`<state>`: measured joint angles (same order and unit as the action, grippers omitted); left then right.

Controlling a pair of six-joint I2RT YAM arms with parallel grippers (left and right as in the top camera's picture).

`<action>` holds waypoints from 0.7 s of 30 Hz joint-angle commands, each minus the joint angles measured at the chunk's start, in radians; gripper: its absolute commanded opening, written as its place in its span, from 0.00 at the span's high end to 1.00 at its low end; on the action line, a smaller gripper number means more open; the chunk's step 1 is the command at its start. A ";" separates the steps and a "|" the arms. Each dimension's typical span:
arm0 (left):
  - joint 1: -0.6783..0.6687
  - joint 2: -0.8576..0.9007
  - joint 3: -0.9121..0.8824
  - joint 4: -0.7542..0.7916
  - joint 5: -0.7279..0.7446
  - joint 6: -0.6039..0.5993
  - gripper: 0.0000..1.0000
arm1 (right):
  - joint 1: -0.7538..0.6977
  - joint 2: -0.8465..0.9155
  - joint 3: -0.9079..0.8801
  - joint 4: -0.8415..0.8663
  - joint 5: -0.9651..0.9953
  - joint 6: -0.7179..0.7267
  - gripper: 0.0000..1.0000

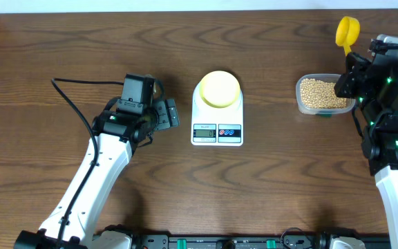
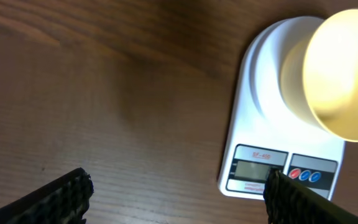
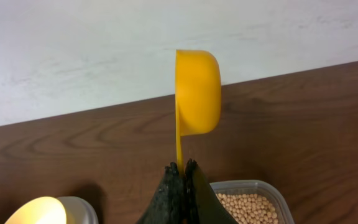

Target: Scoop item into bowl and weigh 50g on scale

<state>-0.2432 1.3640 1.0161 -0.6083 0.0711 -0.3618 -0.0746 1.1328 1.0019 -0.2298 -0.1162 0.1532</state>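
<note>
Yellow scoop point(image 3: 197, 87) clamped sideways in our right end effector point(image 3: 183, 167) by the beans point(image 3: 247, 205); left end effector point(image 2: 178, 186) gapes beside the scale point(image 2: 253, 124) and bowl point(image 2: 347, 74).

A robotics lab bench: cabled arms point(image 1: 95, 173) at a wooden table point(image 1: 275, 194), white wall point(image 3: 73, 50) behind.

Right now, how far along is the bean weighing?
Done: the bowl sits on the scale, looking empty. In hand: the right fingers are shut on the handle of the yellow scoop, tipped sideways near the tub of beans. Left: scooping beans into the bowl up to fifty grams.
</note>
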 commanded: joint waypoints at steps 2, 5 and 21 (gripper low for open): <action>0.000 -0.012 0.011 0.009 0.219 0.114 0.10 | -0.004 -0.024 0.016 -0.049 -0.023 0.045 0.99; -0.028 -0.013 0.011 0.016 0.404 0.390 0.10 | -0.004 -0.027 0.016 -0.070 -0.045 0.044 0.99; -0.173 -0.013 0.011 -0.021 0.188 0.428 0.10 | -0.004 -0.027 0.016 -0.069 -0.059 0.040 0.99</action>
<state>-0.4152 1.3632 1.0161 -0.6228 0.3111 0.0540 -0.0746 1.1229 1.0019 -0.2989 -0.1646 0.1799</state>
